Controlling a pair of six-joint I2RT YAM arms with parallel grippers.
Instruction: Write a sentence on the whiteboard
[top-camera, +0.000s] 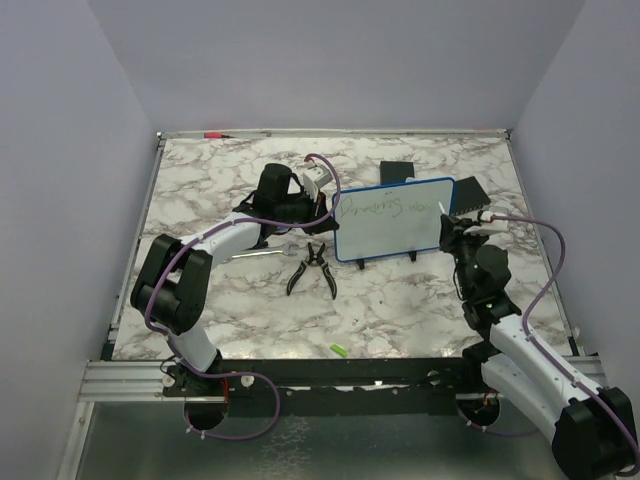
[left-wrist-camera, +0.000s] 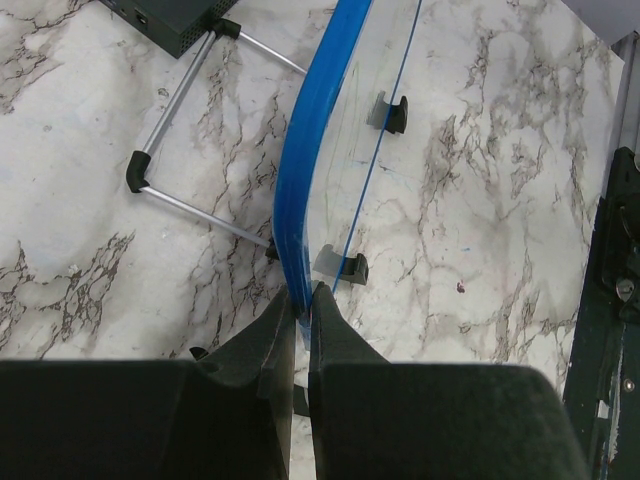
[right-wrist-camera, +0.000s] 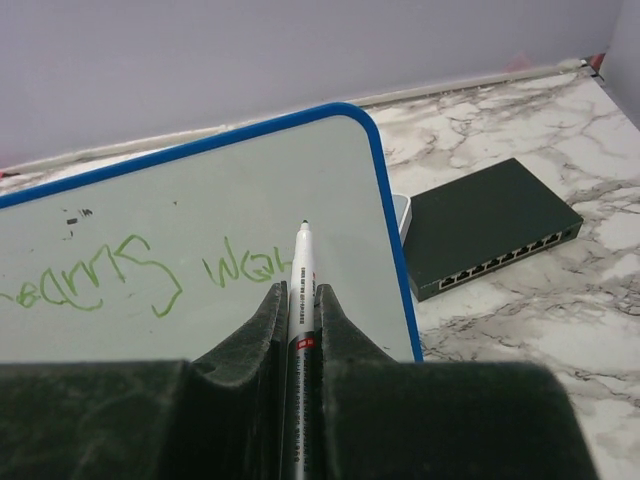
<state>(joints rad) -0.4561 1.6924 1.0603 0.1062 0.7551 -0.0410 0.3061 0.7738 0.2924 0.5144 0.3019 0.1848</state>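
Mid-writing: whiteboard (top-camera: 395, 220) upright on bench (top-camera: 400, 300), left claw (left-wrist-camera: 303, 292) pinching its blue edge, right claw (right-wrist-camera: 300, 290) clamped on marker (right-wrist-camera: 301, 262). Green sentence (right-wrist-camera: 130, 268) unfinished; next, press tip and continue rightward, little room left.

The whiteboard (top-camera: 393, 218) stood upright across the middle of the table (top-camera: 200, 190), barring the way front to back, with the left gripper (left-wrist-camera: 302, 295) clamped on its left edge and the right gripper (right-wrist-camera: 300, 290), closed on a marker (right-wrist-camera: 301, 250), at its right end. Behind it a black box (top-camera: 397, 172) and a second black box (top-camera: 470, 190) crowded the far right, and pliers (top-camera: 312, 268) lay just before its left corner. Bare marble lay open at the far left and along the near strip.
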